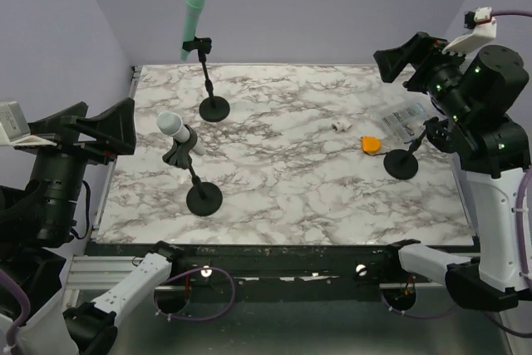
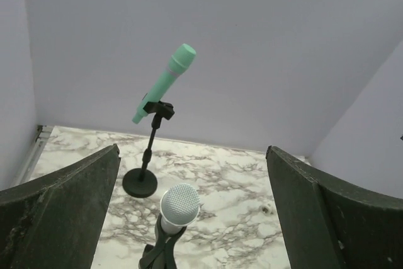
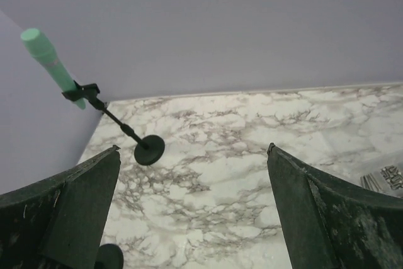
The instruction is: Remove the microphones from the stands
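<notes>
Marble-patterned table, with three black stands on it and three mics clipped in.

The green mic sits in the far stand at the far left. It tilts with its head up, and its lower end sticks out below the clip. The white mic sits in the near stand on the left side, closer to the arms. It leans with its head toward the far left. Both are in their clips, and neither is touched by a gripper.

The left gripper hangs raised off the table's left edge, just left of the white mic, its jaws spread wide and holding nothing. In the left wrist view the white mic's mesh head shows low between the two fingers, apart from both. The green mic stands beyond it.

The right gripper is raised over the far right corner, also wide and holding nothing. Its wrist view looks left across the table to the green mic.

The right stand stands by the right edge; its clip holds a mic, though the right arm partly hides it. Just left of it lies a small orange thing, and a clear packet lies farther back.
</notes>
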Tool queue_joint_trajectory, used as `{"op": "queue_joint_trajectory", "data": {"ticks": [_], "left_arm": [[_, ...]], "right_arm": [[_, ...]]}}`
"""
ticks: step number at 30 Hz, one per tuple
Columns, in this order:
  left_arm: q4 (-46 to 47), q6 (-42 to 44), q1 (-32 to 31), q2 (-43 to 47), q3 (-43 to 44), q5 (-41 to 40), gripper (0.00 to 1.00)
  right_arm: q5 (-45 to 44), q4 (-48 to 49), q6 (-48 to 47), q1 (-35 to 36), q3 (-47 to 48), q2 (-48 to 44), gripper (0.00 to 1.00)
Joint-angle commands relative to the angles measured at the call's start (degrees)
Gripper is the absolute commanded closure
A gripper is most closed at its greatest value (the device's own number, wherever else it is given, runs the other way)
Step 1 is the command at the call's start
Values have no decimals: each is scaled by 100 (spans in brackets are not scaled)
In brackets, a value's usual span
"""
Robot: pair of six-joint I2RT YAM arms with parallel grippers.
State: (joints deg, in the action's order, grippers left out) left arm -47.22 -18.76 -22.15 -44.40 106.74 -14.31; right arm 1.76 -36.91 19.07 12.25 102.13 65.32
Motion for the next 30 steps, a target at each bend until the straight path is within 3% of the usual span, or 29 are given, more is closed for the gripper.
{"op": "queue_joint_trajectory", "data": {"ticks": [1,10,15,18,23,27,30], "left_arm": [[-523,236,-8,-7,-10,-477,1],[-923,291,-6,241,-407,-300,1],[-964,85,-4,424,-792,-162,2],[-930,-94,-5,582,-1069,-45,1],[-955,-391,-9,799,-1400,215,1],[-1029,-495,-11,835,-1665,550,1],[-1016,-510,-8,799,-1870,707,2]], "right_arm": [[716,262,170,-45,-471,118,0],[2043,823,419,53,-1278,435,0],[2096,1141,355,1204,-1589,783,0],[2627,1630,498,1757,-1982,985,0],[2752,2499,160,2891,-2805,1123,0],[3037,3560,96,3369,-3452,1203,0],[2844,3634,-22,3683,-3479,1492,0]]}}
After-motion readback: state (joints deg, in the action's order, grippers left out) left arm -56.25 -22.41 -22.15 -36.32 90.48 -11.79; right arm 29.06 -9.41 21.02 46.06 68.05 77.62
